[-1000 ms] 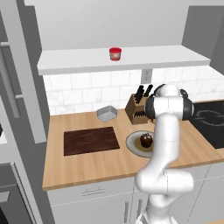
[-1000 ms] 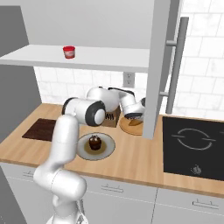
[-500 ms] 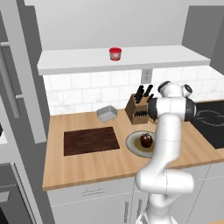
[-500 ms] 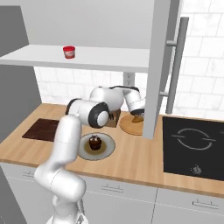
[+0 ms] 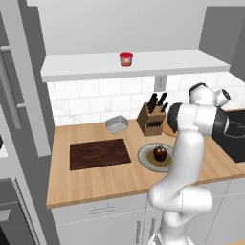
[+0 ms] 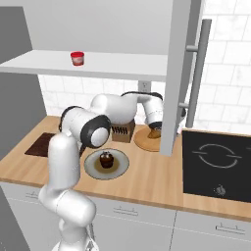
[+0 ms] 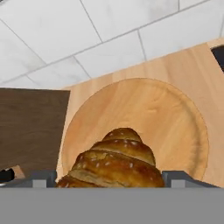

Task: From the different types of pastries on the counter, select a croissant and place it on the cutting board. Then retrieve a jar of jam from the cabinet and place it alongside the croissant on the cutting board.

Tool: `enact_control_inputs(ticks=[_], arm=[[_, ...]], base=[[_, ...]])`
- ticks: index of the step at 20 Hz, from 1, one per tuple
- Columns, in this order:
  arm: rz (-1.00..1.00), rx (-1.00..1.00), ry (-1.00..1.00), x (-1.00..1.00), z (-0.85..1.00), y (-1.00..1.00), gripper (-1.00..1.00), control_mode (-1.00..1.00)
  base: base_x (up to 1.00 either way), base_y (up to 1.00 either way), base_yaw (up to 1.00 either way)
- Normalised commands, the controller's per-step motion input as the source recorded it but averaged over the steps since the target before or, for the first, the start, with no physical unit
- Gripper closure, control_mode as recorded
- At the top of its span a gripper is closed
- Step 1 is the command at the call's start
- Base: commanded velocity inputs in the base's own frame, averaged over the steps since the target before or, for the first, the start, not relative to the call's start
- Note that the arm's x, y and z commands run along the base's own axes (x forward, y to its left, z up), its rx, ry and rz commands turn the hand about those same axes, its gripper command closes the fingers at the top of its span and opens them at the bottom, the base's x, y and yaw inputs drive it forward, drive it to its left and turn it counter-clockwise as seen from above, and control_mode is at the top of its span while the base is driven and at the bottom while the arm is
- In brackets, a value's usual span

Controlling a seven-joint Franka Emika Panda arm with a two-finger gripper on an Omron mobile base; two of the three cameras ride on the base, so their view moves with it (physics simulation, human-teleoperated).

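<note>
The golden-brown croissant [image 7: 116,159] fills the space between my gripper [image 7: 109,177] fingertips [image 7: 43,177], which press on its two sides, low over a round light-tan disc [image 7: 175,118]. From the right base camera my gripper [image 6: 156,130] points down at the croissant [image 6: 155,134] on the disc [image 6: 143,142], partly behind a grey cabinet edge. The dark cutting board [image 5: 99,154] lies bare at the counter's left. The red jar of jam [image 5: 126,59] stands on the white cabinet ledge [image 5: 86,67]. A chocolate cupcake [image 5: 160,153] sits on a grey plate [image 5: 145,157].
A knife block [image 5: 152,117] stands beside the disc against the tiled wall, with a small grey container [image 5: 117,124] further left. The black cooktop [image 6: 220,159] lies to the right. A tall grey unit with a bar handle [image 6: 196,73] hangs close over the disc.
The wrist has turned and the hand has shifted slightly right and up over the disc. The cupcake, board and jar have not moved.
</note>
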Motion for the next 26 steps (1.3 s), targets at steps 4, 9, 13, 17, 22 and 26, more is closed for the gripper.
enact_control_inputs(ticks=[4,9,13,17,22,26], arm=[[-0.01,0.06,0.00,-1.00,0.63,0.05,1.00,-1.00],[0.00,0.01,0.00,-0.99,0.39,0.46,1.00,-1.00],[0.08,-0.02,0.00,-1.00,0.03,0.99,1.00,-1.00],[0.08,0.00,0.01,-1.00,0.52,0.76,1.00,-1.00],[0.06,0.00,0.06,-0.83,0.58,0.71,1.00,-1.00],[0.09,-0.07,0.11,-0.31,0.18,1.00,1.00,-1.00]], base=[[0.00,0.00,0.00],[0.00,0.00,0.00],[0.00,0.00,0.00],[0.00,0.00,0.00],[0.00,0.00,0.00],[0.00,0.00,0.00]])
